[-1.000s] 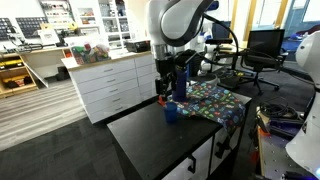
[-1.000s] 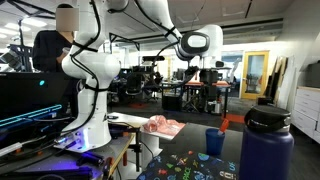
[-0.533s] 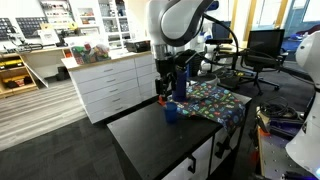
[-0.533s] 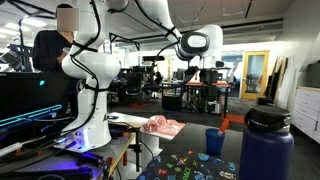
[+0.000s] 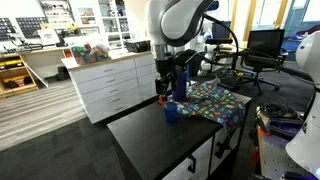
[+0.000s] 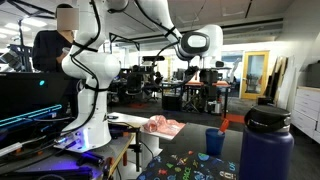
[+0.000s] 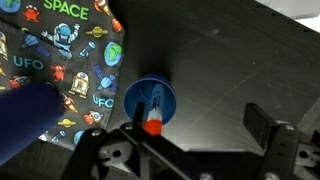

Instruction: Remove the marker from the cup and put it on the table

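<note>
In the wrist view the small dark blue cup (image 7: 150, 100) stands on the black table (image 7: 230, 60), seen from straight above. The marker (image 7: 153, 124) stands in it, red-orange end up, whitish section below. My gripper (image 7: 200, 125) is open just above the cup, and its left finger is right beside the marker's top while the right finger is far off to the side. In an exterior view the gripper (image 5: 170, 88) hangs over the cup (image 5: 172, 112), with the marker's red end (image 5: 163, 99) showing. The cup also shows in an exterior view (image 6: 215, 141).
A colourful space-print cloth (image 7: 60, 50) lies next to the cup and covers part of the table (image 5: 215, 100). A taller dark blue bottle (image 6: 265, 145) stands on it. White drawers (image 5: 110, 85) stand beyond the table's edge.
</note>
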Robot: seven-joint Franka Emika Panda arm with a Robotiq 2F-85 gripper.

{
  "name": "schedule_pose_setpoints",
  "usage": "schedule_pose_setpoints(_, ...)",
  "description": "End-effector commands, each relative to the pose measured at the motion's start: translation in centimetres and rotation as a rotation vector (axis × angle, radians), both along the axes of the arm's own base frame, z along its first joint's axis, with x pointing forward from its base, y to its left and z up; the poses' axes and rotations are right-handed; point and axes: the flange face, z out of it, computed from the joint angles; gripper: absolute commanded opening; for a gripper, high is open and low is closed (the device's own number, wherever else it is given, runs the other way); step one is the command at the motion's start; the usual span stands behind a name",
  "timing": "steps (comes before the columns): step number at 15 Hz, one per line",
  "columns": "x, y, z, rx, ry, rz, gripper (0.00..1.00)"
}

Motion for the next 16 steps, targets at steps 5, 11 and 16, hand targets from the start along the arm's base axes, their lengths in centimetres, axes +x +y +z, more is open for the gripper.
schedule_pose_setpoints(5,0.7,0.0,-0.1,-0.008,-0.009,0.015,1.0)
schedule_pose_setpoints(11,1.7,-0.4,-0.4,-0.006,-0.024,0.023,1.0)
schedule_pose_setpoints(16,2.2,-1.3,0.0,-0.003,-0.038,0.016,1.0)
